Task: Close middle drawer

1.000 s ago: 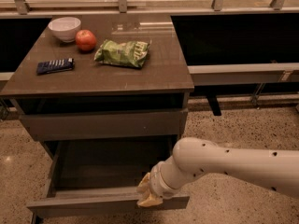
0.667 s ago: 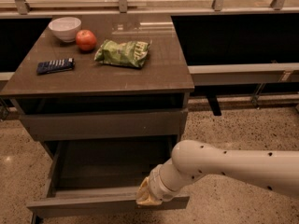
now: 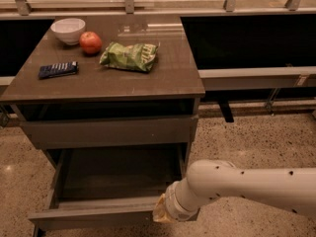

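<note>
Little has shifted since a second ago: the gripper (image 3: pixel 162 215) has sunk a touch at the right end of the middle drawer (image 3: pixel 89 218), and that drawer stands as far out as it did; its slim front panel hangs well forward of the cabinet, low in the view, with the dark interior fully exposed. The gripper is shut; it sits against the panel's right end, at or just beside the corner.

That placement looks like the main hazard; a push so far off-centre may skew the drawer on its runners and jam it partway. With so shallow a panel, the gripper could also slip past the corner or over the top edge and lose contact. If any part of it reaches over the rim, it might be pinched beneath the taller drawer (image 3: pixel 108 131) above as the gap closes.

On the worktop (image 3: pixel 98 85) rest a white bowl (image 3: pixel 68 30), an apple (image 3: pixel 90 42), a green snack bag (image 3: pixel 129 57) and a dark bar (image 3: pixel 58 69); a hard slam could jolt the cabinet and set the apple rolling.
</note>
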Controlling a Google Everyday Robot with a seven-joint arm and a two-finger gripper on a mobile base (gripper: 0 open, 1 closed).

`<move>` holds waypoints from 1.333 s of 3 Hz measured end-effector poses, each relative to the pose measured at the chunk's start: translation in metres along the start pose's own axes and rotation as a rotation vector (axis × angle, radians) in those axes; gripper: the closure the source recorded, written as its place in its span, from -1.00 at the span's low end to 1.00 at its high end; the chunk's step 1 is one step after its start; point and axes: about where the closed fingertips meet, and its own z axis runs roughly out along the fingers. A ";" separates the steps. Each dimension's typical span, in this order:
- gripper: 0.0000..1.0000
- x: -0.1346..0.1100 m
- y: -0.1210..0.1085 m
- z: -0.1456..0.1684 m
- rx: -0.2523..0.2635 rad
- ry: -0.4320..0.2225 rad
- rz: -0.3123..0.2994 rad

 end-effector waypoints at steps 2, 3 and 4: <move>1.00 0.092 0.016 0.028 0.040 0.046 0.017; 1.00 0.112 0.001 0.057 0.037 0.044 0.008; 1.00 0.115 0.004 0.063 0.026 0.039 0.015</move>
